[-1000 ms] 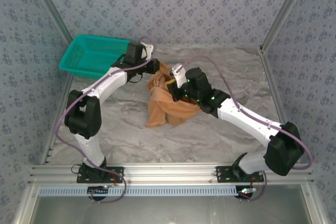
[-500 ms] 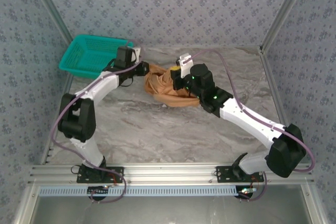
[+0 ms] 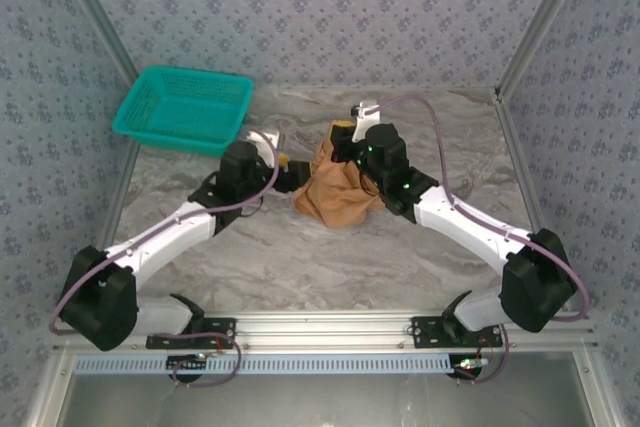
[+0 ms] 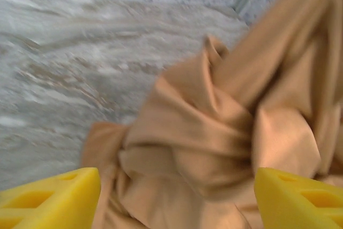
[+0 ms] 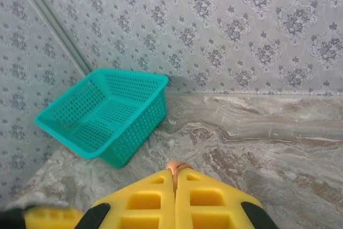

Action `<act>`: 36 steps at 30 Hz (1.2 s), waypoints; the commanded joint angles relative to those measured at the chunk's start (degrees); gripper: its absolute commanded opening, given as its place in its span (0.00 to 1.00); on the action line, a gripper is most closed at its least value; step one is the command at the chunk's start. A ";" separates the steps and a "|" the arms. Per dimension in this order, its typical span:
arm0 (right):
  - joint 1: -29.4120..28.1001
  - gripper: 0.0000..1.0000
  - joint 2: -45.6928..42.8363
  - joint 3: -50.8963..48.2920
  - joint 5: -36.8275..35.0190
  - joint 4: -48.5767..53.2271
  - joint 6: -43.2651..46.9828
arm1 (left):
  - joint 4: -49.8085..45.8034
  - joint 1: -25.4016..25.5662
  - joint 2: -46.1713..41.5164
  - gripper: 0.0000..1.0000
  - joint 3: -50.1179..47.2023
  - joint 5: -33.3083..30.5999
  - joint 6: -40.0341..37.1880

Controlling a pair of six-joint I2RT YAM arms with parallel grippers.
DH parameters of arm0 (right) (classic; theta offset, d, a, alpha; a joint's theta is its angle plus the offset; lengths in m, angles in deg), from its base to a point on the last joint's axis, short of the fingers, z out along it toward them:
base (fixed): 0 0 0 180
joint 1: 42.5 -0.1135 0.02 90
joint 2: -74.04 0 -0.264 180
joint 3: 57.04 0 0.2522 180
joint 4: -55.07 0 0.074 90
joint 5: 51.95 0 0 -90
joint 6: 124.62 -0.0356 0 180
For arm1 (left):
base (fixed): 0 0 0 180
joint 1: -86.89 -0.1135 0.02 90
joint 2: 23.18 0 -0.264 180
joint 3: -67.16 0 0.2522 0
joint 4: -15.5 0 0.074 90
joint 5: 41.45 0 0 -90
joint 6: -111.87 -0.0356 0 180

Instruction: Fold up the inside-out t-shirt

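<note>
Marbled table (image 3: 330, 257) bears basket (image 3: 183, 110) and, seemingly, t-shirt (image 3: 338, 195).

bright, even light; left wrist view blurred

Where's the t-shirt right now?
Top view: the t-shirt is bunched mid-table, pinched by the right gripper, with the open left gripper just to its left.

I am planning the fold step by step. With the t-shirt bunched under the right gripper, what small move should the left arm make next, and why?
Probably ease the left gripper forward and pinch a fold: its jaws stand open with the bunched t-shirt just ahead, while the right gripper is shut on a cloth edge.
</note>
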 commanded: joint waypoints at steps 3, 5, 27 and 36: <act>0.22 0.00 0.07 -0.61 -5.12 -8.72 -7.55 | 7.59 4.30 3.65 0.78 -0.53 -1.51 0.75; 0.16 0.00 0.04 -0.91 -5.75 -9.67 -9.65 | 8.77 5.90 4.96 0.79 -1.12 -1.81 1.20; 2.93 0.00 1.32 2.08 -4.54 -5.09 -19.25 | 21.96 21.46 12.30 0.59 1.25 -4.73 -28.71; 9.55 0.00 -1.56 5.42 0.27 -5.29 -25.01 | 27.18 22.07 12.22 0.04 -7.72 -3.56 -28.71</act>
